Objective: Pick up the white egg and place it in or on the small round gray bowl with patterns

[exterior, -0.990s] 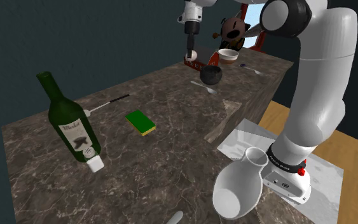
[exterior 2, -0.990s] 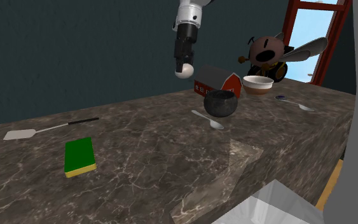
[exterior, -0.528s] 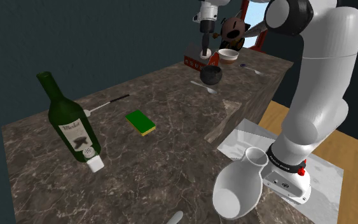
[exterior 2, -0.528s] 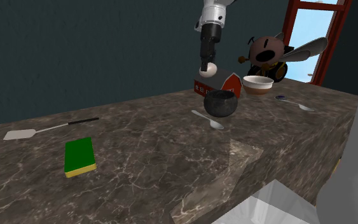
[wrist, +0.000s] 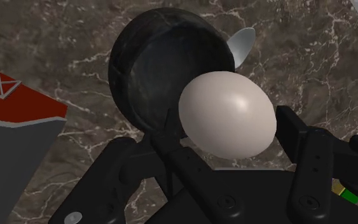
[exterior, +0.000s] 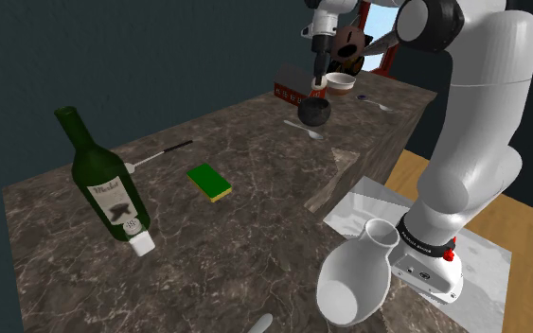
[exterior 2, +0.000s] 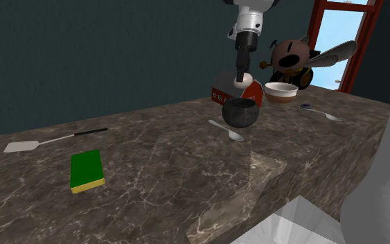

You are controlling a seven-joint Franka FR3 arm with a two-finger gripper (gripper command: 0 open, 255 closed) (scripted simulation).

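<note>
One white egg [wrist: 227, 114] was clasped by the claw [exterior 2: 241, 77], hanging above the dark round bowl [exterior 2: 240, 112] on the desk [exterior 2: 158, 166]. It was judged best to centre it over the bowl's mouth, lower it close inside, then release gently, clear of the spoon [exterior 2: 226, 130] alongside.

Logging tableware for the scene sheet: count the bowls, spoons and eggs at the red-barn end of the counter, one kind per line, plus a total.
Bowls: 2, dark bowl and pale bowl
Spoons: 2, near spoon and far spoon
Eggs: 1, white egg
Total: 5
</note>
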